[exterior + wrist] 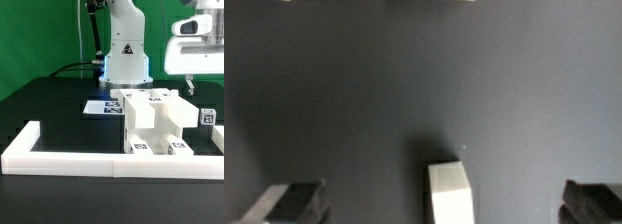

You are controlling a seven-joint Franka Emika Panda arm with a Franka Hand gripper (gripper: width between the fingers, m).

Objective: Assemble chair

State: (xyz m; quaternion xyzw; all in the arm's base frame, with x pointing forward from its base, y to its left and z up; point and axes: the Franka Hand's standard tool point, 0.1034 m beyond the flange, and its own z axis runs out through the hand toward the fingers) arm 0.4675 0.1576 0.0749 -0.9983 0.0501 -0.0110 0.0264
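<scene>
White chair parts with marker tags are bunched in the middle of the black table (60, 105): a large blocky piece (150, 118) and lower pieces in front of it (160, 148). A small white tagged part (207, 116) stands at the exterior view's right. My gripper (190, 82) hangs above the table at the right, near the small part, holding nothing. In the wrist view the gripper (441, 205) is wide open, with dark fingertips (287, 202) far apart. The end of a narrow white part (448, 192) lies below, between them, untouched.
A white L-shaped fence (70, 158) runs along the table's front and left side. The marker board (100, 105) lies flat in front of the robot base (125, 55). A green backdrop stands behind.
</scene>
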